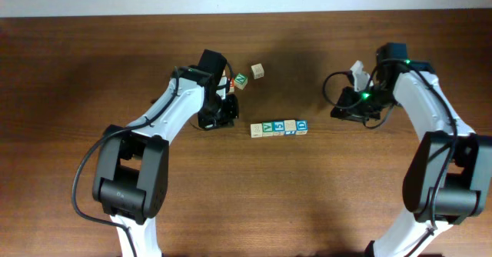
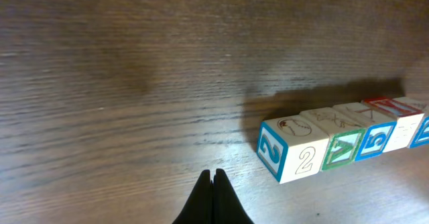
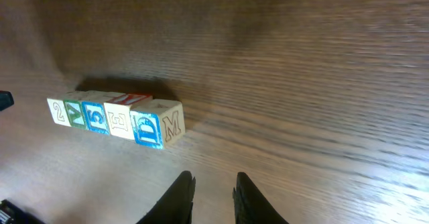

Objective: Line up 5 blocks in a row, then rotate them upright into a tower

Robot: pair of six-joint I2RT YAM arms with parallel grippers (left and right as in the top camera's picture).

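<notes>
At the left of centre in the overhead view, the left gripper (image 1: 219,112) sits low over the table (image 1: 92,65) with its fingers pressed together and nothing between them. Its own camera shows the two dark tips meeting at the bottom edge. Just above and to the right of it lie two loose cubes, a green-lettered cube (image 1: 241,81) and a pale cube (image 1: 258,71), apart from each other and from the line below.

The blocks (image 1: 278,127) stand in a row at the middle of the frame, each touching its neighbour. From the left they are a pale "2" block (image 2: 291,157), the green "V" block (image 2: 342,147), a blue "5" block (image 2: 375,138), a pale "E" block (image 3: 120,120) and a blue "D" block (image 3: 147,129). At the right, well clear of the row, the right gripper (image 1: 342,111) holds nothing, and its fingers are only slightly spread.

We judge the tight packing to be the main hazard. Turning any one block is likely to drag its neighbours and skew the line. A closed left gripper can only push, and a push on the "2" end would shove all five along. The right gripper's narrow gap may not pass over a block, so it could land on top and tip it. The left arm could also clip the loose cubes as it swings.
</notes>
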